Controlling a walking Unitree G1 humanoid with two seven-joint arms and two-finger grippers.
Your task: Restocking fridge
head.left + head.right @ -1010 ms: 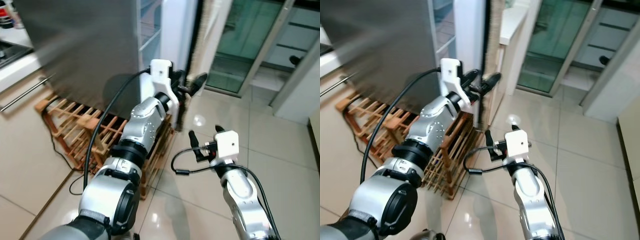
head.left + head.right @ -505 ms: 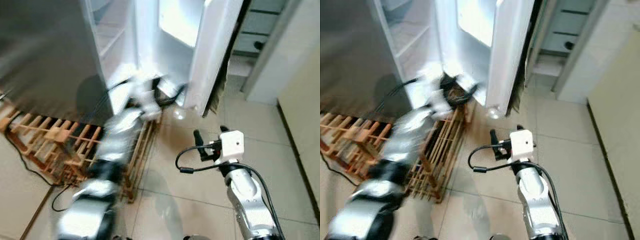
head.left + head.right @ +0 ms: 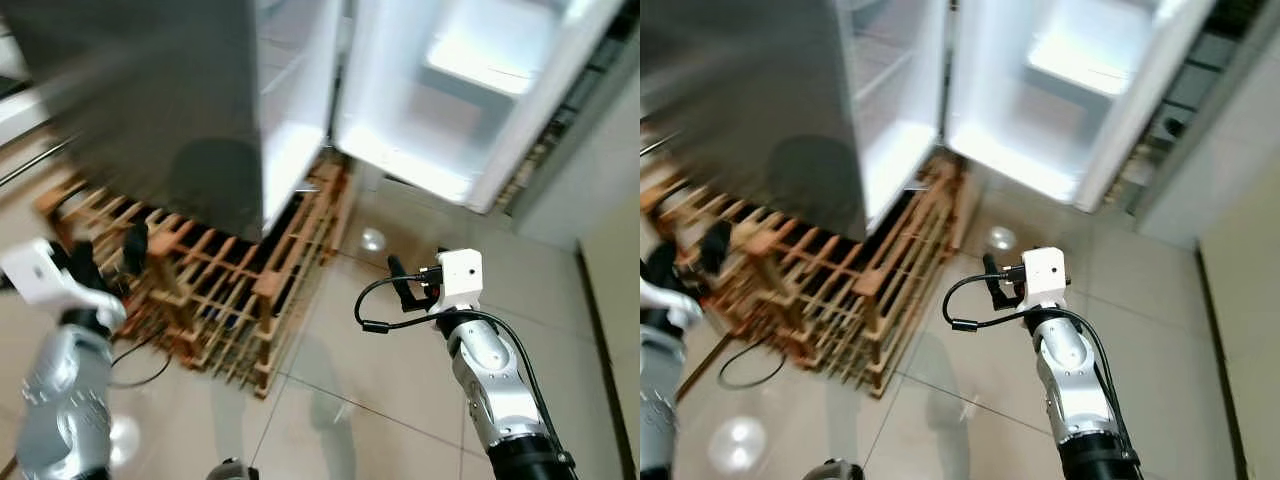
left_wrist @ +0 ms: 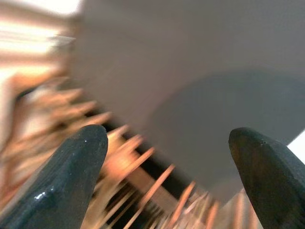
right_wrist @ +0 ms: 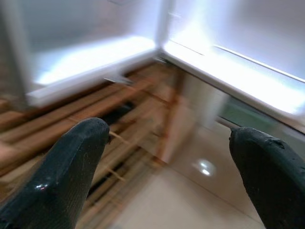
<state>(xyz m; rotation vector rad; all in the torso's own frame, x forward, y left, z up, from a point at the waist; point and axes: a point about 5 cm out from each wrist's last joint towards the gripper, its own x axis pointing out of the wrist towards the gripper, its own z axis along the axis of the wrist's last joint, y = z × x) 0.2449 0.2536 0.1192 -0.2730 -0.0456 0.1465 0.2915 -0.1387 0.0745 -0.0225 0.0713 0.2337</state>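
Observation:
The fridge has a steel side and stands with its door swung wide, white inner liner facing me. Pale shelves show inside the cabinet. My left gripper is low at the left, over the wooden rack, far from the door. In the left wrist view its fingers are spread wide with nothing between them. My right gripper hovers over the floor tiles in front of the door, open and empty. Its fingers point toward the bottom of the fridge.
A wooden lattice rack stands on the floor under the fridge, with a black cable beside it. Glossy beige floor tiles spread in front. A wall runs at the right behind the door.
The fridge door has swung from nearly shut to wide open. My left arm has come back from the door edge to low on the left. The camera has shifted and the views are blurred.

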